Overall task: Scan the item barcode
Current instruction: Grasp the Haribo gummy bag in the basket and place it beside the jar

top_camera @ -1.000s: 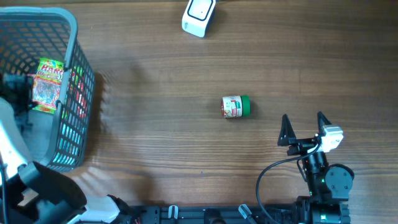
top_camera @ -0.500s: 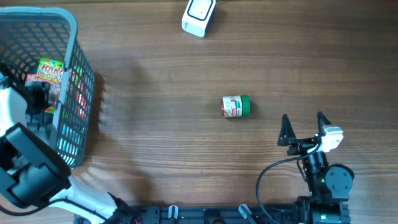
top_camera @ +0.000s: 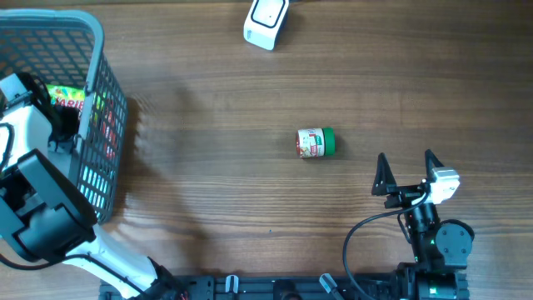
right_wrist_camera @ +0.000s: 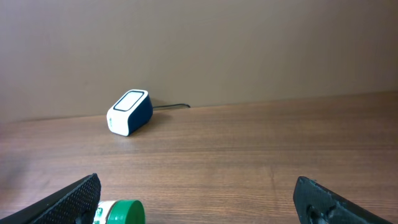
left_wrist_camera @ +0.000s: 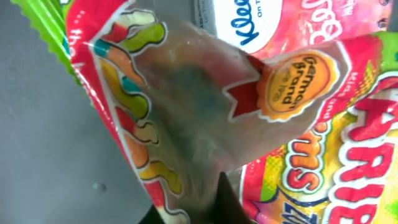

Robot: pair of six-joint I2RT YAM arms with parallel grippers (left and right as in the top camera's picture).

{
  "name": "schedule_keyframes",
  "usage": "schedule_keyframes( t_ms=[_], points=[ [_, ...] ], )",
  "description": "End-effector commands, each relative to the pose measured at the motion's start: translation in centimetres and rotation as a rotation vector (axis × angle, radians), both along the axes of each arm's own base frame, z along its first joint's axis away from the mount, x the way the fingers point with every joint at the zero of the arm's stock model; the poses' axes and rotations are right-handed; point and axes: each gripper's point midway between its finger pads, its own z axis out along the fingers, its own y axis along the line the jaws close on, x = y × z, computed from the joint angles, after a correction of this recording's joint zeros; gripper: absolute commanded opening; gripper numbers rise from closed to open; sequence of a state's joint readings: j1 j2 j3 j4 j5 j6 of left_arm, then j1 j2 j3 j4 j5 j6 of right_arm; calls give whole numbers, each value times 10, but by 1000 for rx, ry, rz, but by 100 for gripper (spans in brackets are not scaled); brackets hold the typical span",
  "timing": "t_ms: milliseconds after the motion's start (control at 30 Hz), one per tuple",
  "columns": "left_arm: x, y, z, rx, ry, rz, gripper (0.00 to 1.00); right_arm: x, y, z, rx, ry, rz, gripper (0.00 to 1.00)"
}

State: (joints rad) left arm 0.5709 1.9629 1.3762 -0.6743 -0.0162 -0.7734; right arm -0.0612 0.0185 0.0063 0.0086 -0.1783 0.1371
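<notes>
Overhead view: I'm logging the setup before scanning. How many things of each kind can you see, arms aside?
Mesh basket: 1
Barcode scanner: 1
Green-lidded jar: 1
Candy bag, inside the basket: 1
Total: 4. Part of the basket's inside is hidden, so there may be more in it.

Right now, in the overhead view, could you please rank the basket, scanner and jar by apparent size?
Largest: basket, by far.
Next: scanner, though the top edge crops it.
Smallest: jar, a little smaller than the scanner.
</notes>
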Motion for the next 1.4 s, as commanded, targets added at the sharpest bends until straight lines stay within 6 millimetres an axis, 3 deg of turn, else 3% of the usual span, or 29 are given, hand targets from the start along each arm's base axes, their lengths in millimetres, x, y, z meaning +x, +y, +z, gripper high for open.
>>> schedule_keyframes(
  t_ms=[0,67,167,200,267,333,433,500,567,667,733,867,900,1033,1133,1233,1300,1333,1367],
  points=[
    [-4,-2,22,16,18,-61,4,0,0,2,-6,-9,-3,100],
    [5,5,75,70,-62,-56,4,0,0,2,-6,-9,-3,100],
    [10,11,187,190,-237,-48,4,0,0,2,-6,-9,-3,100],
    [6,8,234,243,-313,-47,4,0,0,2,-6,-9,-3,100],
    [-8,-1,303,326,-437,-44,4,0,0,2,-6,-9,-3,100],
    [-33,-23,370,397,-585,-57,4,0,0,2,-6,-9,-3,100],
    [-68,-73,429,388,-788,-107,4,0,0,2,-6,-9,-3,100],
    [-77,-122,446,326,-875,-239,4,0,0,2,-6,-9,-3,100],
    [-78,-154,441,259,-873,-332,4,0,0,2,-6,-9,-3,100],
    [-67,-217,400,136,-747,-578,4,0,0,2,-6,-9,-3,100],
    [-48,-272,349,22,-618,-760,4,0,0,2,-6,-9,-3,100],
    [-19,-350,242,-54,-365,-950,4,0,0,2,-6,-9,-3,100],
    [-14,-371,196,-73,-251,-937,4,0,0,2,-6,-9,-3,100],
    [-14,-438,89,-127,-23,-1003,4,0,0,2,-6,-9,-3,100],
    [-21,-461,40,-128,84,-1011,4,0,0,2,-6,-9,-3,100],
    [-24,-461,12,-55,150,-980,4,0,0,2,-6,-9,-3,100],
    [-24,-460,11,-34,151,-980,4,0,0,2,-6,-9,-3,100],
    [-22,-461,20,-37,126,-980,4,0,0,2,-6,-9,-3,100],
    [-21,-461,28,-39,106,-981,13,0,0,2,-5,-9,-3,100]
  ],
)
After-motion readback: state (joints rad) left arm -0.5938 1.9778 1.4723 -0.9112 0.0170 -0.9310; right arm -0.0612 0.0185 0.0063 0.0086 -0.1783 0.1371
